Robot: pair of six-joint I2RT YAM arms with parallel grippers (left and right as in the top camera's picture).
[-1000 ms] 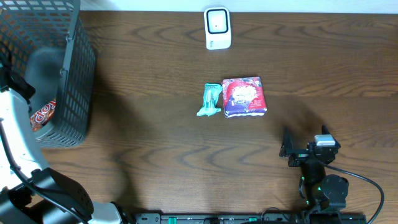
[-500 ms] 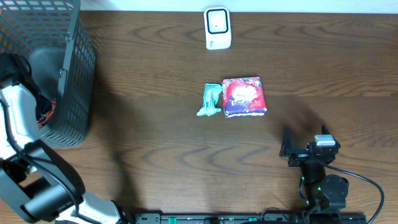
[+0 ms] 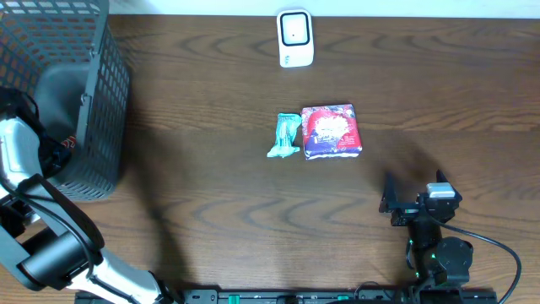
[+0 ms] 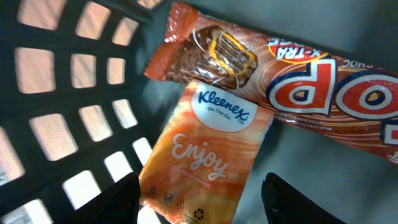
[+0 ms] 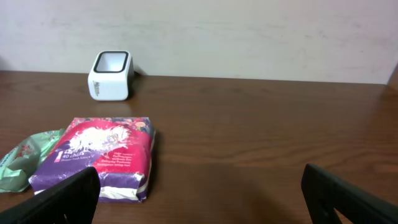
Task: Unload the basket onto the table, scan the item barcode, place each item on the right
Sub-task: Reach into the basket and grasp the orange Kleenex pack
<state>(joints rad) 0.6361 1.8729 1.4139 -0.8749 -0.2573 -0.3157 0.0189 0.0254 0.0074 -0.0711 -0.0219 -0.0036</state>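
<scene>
While your left arm (image 3: pixel 18 156) reaches into the grey mesh basket (image 3: pixel 101 101) at the far left corner of the table (image 3: pixel 211 186), the left gripper (image 4: pixel 202 186) hangs over two wrapped items on the basket floor. Its fingers (image 4: pixel 124 199) stand apart, one on either side of the lower end of an orange Kleenex pack (image 4: pixel 199 149). The left finger sits just beside the pack's corner and the other finger is clear of it, so the jaws are released and grasp nothing. The pack lies flat, printed face up, and its upper end touches a long orange-brown chocolate bar (image 4: pixel 298 87) that lies across the basket behind it. You cannot see a barcode on either wrapper from the wrist view.

Your right gripper (image 5: pixel 199 177) rests near the front right edge of the table with its fingers spread wide and nothing between them. It faces a purple-and-red tissue pack (image 3: pixel 332 131) lying flat near the middle of the table, with a crumpled green packet (image 3: pixel 285 135) touching that pack's left side. The white scanner (image 3: pixel 294 38) stands at the far edge, well apart from both grippers.
</scene>
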